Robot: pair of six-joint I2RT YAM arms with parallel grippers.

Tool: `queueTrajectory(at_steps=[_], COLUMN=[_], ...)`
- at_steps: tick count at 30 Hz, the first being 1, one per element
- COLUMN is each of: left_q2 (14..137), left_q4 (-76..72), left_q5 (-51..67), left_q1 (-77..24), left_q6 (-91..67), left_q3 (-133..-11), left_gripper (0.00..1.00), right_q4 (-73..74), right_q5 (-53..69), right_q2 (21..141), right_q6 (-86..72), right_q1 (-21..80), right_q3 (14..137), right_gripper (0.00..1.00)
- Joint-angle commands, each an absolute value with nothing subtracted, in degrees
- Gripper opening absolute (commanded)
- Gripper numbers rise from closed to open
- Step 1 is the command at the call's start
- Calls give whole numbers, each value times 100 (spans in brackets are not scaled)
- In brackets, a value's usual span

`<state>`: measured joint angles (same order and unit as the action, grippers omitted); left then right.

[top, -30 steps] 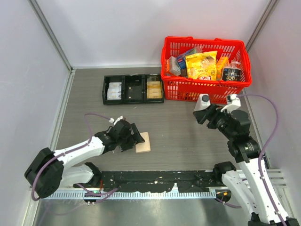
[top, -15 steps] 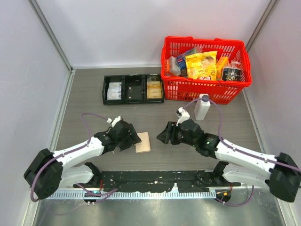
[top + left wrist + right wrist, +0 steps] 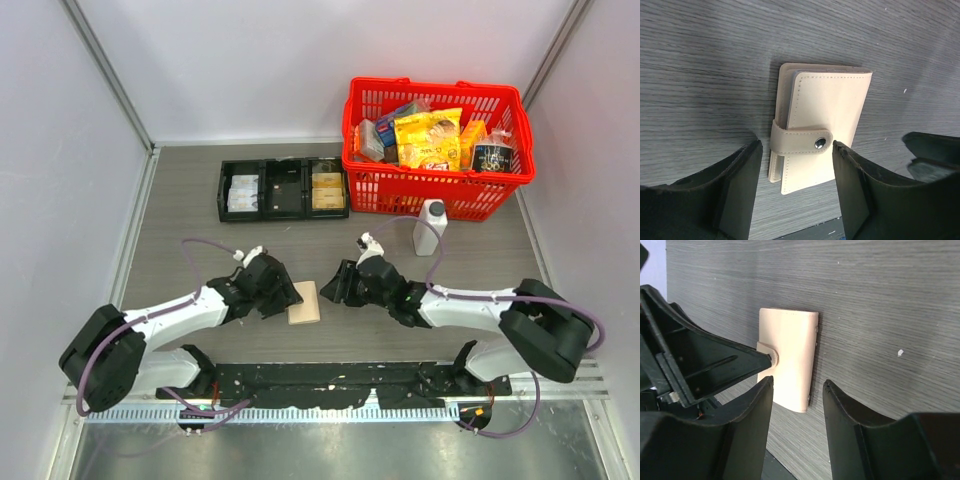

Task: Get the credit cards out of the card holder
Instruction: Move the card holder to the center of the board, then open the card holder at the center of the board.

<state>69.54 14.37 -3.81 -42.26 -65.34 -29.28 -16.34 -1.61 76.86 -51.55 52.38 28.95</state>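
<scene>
Card holder [image 3: 304, 302] lies snapped shut between left gripper [image 3: 291, 296] and right gripper [image 3: 331, 290].

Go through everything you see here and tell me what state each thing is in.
card holder, closed, tab snapped, flat on the table.
left jaws, open, at the holder's tab edge.
right jaws, open, pointed at the holder.
white bottle, upright.
red basket, filled with packets.
black tray, outer compartments hold items.

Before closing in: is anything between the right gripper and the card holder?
Nothing; bare table separates right gripper and card holder, per right wrist view.
</scene>
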Motion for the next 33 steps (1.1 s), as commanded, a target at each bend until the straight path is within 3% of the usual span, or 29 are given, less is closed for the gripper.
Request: queueTrajectory(at_steps=[1,20,27,30,33], left_q2=[7084,7251,7339,7330,7295], left_q4=[1327,1037,896,862,879], left_q5=[-290,-27,184,193,193], left_q1=[-4236,-4245,-4236,-4236,-4245], left_q6=[-6416,-6477,-6513,-6513,-6513], left_q3=[-2980,-2769,-2689,-2663,-2646], left_gripper=[60,38,34,34,33], right_q4=[-2320,-2444,-2233,-2171,-2101], right_q5=[-88,518,563,589,624], right_q2=[8093,9395,9887,10019,10090], right_q6=[-5396,-5511,-5361,-5300,-5247], right_q1=[5291,5300,5300,5300,5300], right_q3=[2909,3041,3234,3278,3331], right_gripper=[48,47,47,42,29])
